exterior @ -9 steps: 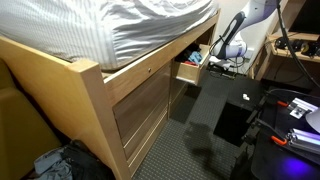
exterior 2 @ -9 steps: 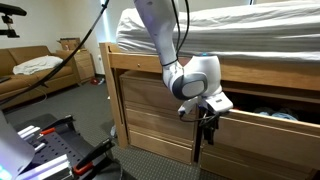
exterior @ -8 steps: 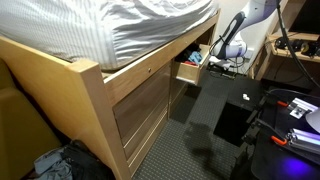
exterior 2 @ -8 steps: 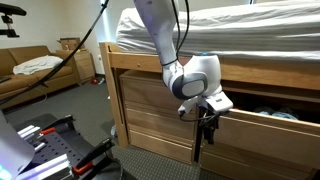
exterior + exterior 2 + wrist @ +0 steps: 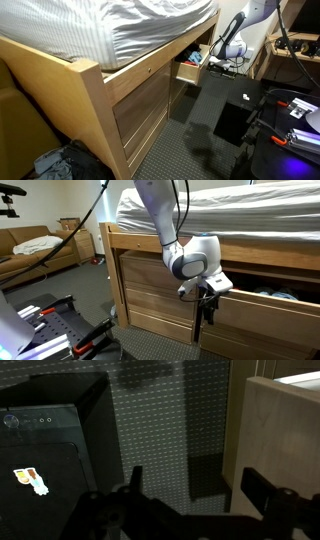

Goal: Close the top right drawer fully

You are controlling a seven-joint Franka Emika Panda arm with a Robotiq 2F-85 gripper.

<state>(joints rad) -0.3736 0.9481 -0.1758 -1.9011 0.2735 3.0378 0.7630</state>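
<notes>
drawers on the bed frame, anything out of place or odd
The top right drawer sticks out of the bed frame, while the panel fronts beside it sit flush. Nothing looks damaged or spilled.

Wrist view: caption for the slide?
Open gripper over dark carpet; the top right drawer, pulled out, at frame right.

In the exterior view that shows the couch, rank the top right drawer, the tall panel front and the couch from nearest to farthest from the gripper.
From the gripper:
1. top right drawer: pulled out, just beside the gripper toward image right.
2. tall panel front: on the bed frame, toward image left.
3. couch: across the room, far image left.
</notes>
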